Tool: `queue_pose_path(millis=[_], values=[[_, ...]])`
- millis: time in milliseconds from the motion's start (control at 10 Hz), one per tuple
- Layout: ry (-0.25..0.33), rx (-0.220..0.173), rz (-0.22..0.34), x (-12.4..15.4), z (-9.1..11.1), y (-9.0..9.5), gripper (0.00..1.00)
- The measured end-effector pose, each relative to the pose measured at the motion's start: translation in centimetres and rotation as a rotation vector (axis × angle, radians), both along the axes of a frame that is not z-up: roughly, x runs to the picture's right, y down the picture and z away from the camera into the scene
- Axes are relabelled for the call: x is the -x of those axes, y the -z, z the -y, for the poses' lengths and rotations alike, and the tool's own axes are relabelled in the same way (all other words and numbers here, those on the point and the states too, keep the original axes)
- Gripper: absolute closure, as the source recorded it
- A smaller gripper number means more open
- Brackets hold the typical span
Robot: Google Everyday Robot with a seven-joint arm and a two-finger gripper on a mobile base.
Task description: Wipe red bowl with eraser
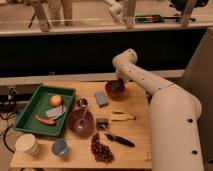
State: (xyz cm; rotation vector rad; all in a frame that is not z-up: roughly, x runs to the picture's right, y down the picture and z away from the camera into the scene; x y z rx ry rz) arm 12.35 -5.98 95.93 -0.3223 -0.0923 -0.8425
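Observation:
The red bowl (115,90) sits at the far middle of the wooden table (140,131). My gripper (115,86) reaches down into the bowl from the right; the arm curves over it from the white body at the right. The eraser cannot be made out in the gripper. A blue-grey block (101,98) lies just left of the bowl.
A green tray (29,110) at the left holds an apple, a grey item and a red item. A purple bowl (80,120), small metal cup (82,103), banana (121,116), grapes (101,148), black tool (120,139), paper cup (27,145) and blue cup (60,148) stand nearer.

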Motion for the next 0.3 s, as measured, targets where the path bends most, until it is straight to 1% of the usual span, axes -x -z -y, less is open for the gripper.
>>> queue_pose_path(millis=[200, 300], values=[[0.013, 0.038, 0.05, 1.6, -1.1, 0.5, 1.0], [0.02, 0.047, 0.06, 1.7, -1.7, 0.9, 1.0]])
